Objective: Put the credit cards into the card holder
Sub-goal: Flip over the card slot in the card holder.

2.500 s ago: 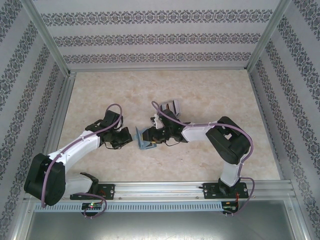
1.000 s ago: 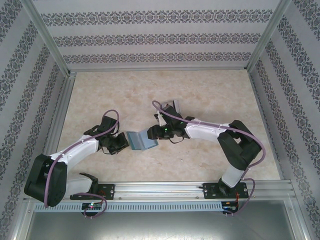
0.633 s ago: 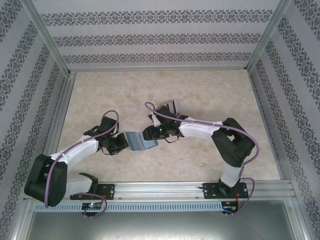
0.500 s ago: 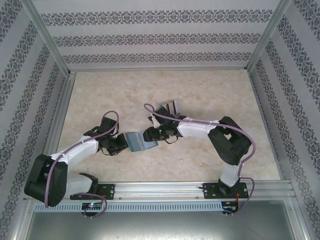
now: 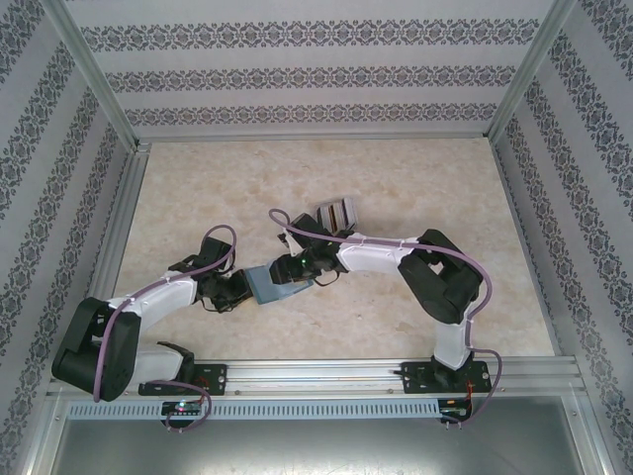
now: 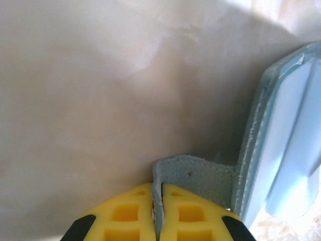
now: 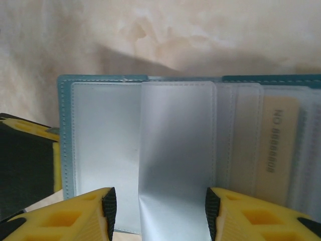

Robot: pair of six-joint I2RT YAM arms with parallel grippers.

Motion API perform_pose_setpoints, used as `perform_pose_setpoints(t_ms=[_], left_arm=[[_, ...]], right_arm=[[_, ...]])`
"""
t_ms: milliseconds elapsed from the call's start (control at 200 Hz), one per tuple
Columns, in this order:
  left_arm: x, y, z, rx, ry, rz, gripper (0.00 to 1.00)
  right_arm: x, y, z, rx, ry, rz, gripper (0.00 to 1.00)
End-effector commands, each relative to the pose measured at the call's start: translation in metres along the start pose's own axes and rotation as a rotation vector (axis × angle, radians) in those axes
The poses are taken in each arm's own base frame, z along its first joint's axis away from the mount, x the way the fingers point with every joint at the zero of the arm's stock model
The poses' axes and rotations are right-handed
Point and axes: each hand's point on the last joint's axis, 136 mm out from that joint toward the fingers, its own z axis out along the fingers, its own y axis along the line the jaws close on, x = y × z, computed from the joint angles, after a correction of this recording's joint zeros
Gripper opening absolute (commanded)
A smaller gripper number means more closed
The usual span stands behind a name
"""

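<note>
Bench [image 5: 415, 178] surface is pale beige with a marbled pattern, matte, and lit evenly. Walls [image 5: 297, 74] on three sides carry striped grey floral wallpaper. Aluminium posts [image 5: 94, 74] stand at the corners, and an aluminium rail [image 5: 326, 371] runs along the near edge at 6 o'clock.

Wallet [image 5: 277, 285] lies open near the bench centre, slightly toward 7 o'clock, inside face up. Rack [image 5: 334, 213] stands at 1 o'clock from the wallet, apart from it, with cards [image 5: 339, 211] in its slots.

Left end effector [image 5: 242, 287] sits at 9 o'clock of the wallet. In the left wrist view its fingers [image 6: 125, 216] are together, clamped on a teal flap at the wallet's edge.

Right end effector [image 5: 287, 269] sits at 12 o'clock of the wallet. In the right wrist view its fingers [image 7: 75, 216] are apart, straddling a clear sleeve [image 7: 175, 150] raised from the pockets. Contact with the sleeve cannot be told.

One beige card [image 7: 278, 145] sits in a pocket at 3 o'clock of the sleeve.
</note>
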Motion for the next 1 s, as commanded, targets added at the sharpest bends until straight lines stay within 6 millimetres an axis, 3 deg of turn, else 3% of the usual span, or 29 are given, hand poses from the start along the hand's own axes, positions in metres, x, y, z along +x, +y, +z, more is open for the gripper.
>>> perform_pose_setpoints(t_ms=[0,300,450,510,610,769,994], left_arm=[[-0.002,0.006,0.011,0.007,-0.006,0.001,0.0],[-0.006,0.013,0.026,0.003,0.005,-0.011,0.0],[-0.006,0.015,0.029,0.001,0.009,-0.015,0.0],[-0.006,0.017,0.029,-0.001,0.011,-0.017,0.0],[-0.007,0.017,0.027,0.001,0.007,-0.015,0.0],[-0.007,0.016,0.025,-0.002,0.006,-0.012,0.0],[-0.007,0.017,0.027,-0.003,0.014,-0.013,0.0]], right_arm=[[0.008,0.013,0.013,-0.064,0.045,0.023,0.53],[-0.001,0.072,-0.002,-0.324,0.054,0.039,0.54],[-0.003,0.078,-0.02,-0.357,0.033,0.041,0.54],[-0.005,0.07,-0.031,-0.324,0.002,0.041,0.54],[-0.01,0.033,-0.049,-0.141,-0.078,0.026,0.54],[-0.005,-0.022,-0.054,0.114,-0.092,0.011,0.54],[0.003,-0.029,-0.032,0.148,-0.024,0.006,0.54]])
